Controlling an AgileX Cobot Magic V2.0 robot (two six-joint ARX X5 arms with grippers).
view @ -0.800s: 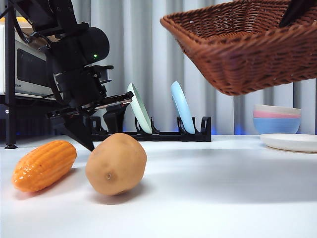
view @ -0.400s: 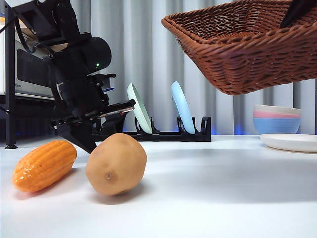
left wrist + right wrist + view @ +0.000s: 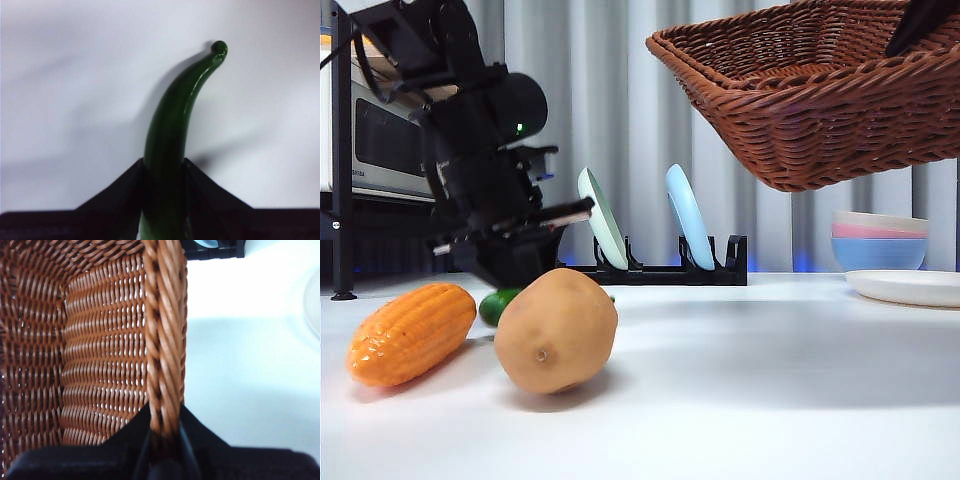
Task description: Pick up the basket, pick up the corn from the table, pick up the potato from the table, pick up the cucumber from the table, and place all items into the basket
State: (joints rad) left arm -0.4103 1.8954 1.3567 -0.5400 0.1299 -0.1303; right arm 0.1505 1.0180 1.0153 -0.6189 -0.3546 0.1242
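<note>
My left gripper [image 3: 164, 169] is shut on the dark green, glossy, curved cucumber [image 3: 172, 120], close over the white table [image 3: 60, 100]. In the front view this gripper [image 3: 517, 275] is low at the left, behind the tan potato [image 3: 556, 330]. A bit of the cucumber [image 3: 497, 305] shows between the potato and the orange corn [image 3: 410, 333]; both of those lie on the table [image 3: 770, 400]. My right gripper [image 3: 165, 416] is shut on the braided rim of the wicker basket [image 3: 100, 350]. The basket [image 3: 820, 95] hangs tilted, high at the right.
A black rack [image 3: 650, 270] with a pale green plate [image 3: 603, 220] and a light blue plate [image 3: 688, 215] stands at the back. Stacked bowls [image 3: 880, 240] and a white plate [image 3: 910, 287] sit at the far right. A grey appliance [image 3: 380, 140] stands behind the left arm.
My left arm has come down behind the potato, and the cucumber's green end now shows between corn and potato. The basket, corn and potato have barely moved.
</note>
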